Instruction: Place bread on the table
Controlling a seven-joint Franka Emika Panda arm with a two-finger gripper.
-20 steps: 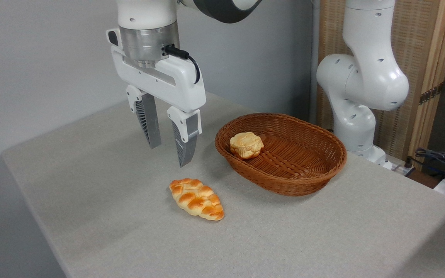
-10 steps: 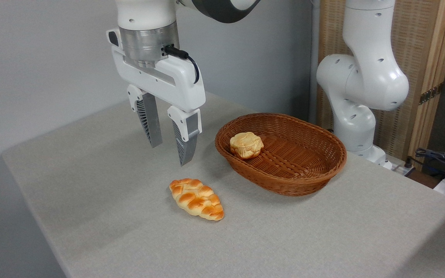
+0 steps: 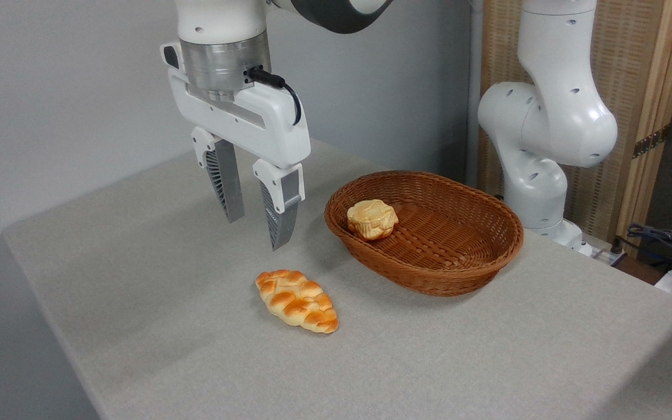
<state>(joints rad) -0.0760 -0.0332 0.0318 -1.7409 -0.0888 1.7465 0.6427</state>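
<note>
Inside the brown wicker basket (image 3: 429,245), toward its left end, sits the bread (image 3: 372,219), a small pale golden bun with a lumpy, ridged top, resting on the woven floor close to the near-left wall. The basket stands on the table (image 3: 487,361), whose grey cloth covers the whole surface. Above the cloth, to the left of the basket, the gripper (image 3: 257,233) hangs in the air with its two ribbed grey fingers pointing down and a modest gap between them; nothing is held between them. Its fingertips are clear of the tabletop and apart from the basket rim. Below and slightly to the right of the gripper, a longer, orange-glazed braided loaf (image 3: 297,300) lies on the cloth, near the basket's front-left side but not touching it. The arm's white base (image 3: 540,192) rises behind the basket at the right.
</note>
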